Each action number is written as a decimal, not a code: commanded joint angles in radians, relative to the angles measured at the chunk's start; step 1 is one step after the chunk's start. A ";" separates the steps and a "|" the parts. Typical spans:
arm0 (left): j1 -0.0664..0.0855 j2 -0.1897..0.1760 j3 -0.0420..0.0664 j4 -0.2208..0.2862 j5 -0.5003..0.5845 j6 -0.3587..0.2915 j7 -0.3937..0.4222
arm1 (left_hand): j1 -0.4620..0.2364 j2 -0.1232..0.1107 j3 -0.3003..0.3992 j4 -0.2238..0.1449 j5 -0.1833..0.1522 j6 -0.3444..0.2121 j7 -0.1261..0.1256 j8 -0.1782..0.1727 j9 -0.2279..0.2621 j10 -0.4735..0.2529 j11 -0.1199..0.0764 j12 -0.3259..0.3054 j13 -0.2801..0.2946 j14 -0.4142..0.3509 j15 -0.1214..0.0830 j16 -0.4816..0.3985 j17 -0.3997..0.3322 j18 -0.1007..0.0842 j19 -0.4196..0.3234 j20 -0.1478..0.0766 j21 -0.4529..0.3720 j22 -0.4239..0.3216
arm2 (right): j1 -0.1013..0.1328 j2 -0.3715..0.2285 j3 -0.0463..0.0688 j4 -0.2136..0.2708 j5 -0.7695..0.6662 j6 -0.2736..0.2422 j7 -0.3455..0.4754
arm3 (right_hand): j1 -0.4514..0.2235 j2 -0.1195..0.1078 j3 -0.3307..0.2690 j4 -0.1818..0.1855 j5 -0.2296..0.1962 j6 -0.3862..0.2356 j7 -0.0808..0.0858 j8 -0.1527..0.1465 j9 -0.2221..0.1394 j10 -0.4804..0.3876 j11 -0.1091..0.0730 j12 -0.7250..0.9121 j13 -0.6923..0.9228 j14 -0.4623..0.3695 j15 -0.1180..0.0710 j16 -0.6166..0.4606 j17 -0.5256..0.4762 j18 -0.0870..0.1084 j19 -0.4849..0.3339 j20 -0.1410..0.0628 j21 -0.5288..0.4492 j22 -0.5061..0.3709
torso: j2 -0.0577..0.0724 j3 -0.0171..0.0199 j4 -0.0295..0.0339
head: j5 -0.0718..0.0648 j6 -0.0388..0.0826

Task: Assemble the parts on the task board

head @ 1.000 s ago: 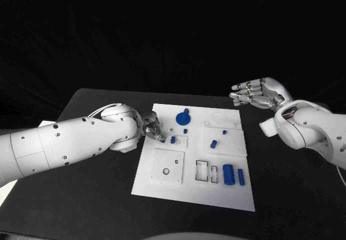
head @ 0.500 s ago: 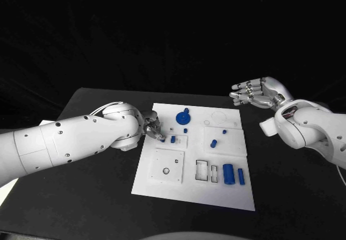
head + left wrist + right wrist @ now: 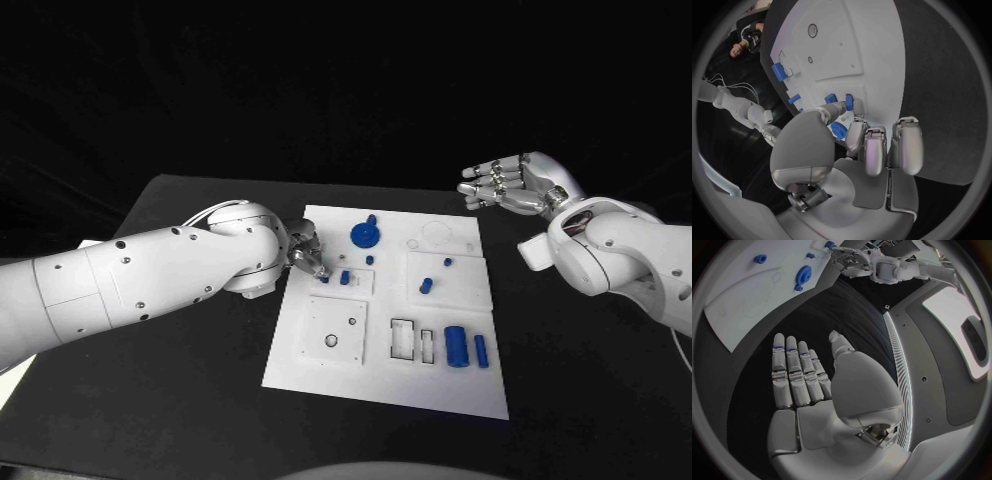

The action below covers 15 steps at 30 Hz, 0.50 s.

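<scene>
small blue part (image 3: 345,277) just beside left robot hand (image 3: 304,252) fingertips, maybe touching

The task board (image 3: 433,385) looks like a smooth, matt white plastic plate, and the blue gear (image 3: 366,236) and the blue cylinder (image 3: 456,346) on it look like smooth moulded plastic with a faint sheen. The tabletop (image 3: 173,400) is black and matt, with no visible grain. Both arms wear glossy white plastic shells, while the left hand (image 3: 856,150) and right hand (image 3: 817,385) look like satin silver metal or metallic-finished plastic, with paler, smooth pads on the fingers (image 3: 903,147).
</scene>
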 commanded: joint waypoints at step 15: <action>-0.006 0.008 -0.004 -0.005 0.017 0.035 -0.008 | -0.060 -0.016 -0.053 0.020 0.002 0.055 -0.036 -0.014 -0.019 0.021 -0.008 0.022 0.034 0.104 -0.013 0.003 0.263 -0.018 0.084 -0.016 0.016 0.202 | 0.000 0.000 0.000 0.000 0.000 0.006 0.012 | -0.005 0.004 0.000 -0.007 0.007 -0.010 0.015 -0.002 0.000 -0.008 0.003 -0.002 -0.002 -0.003 0.002 -0.002 -0.001 -0.001 -0.002 0.004 -0.004 -0.001 | 0.000 0.0000 0.0009 | -0.001 -0.003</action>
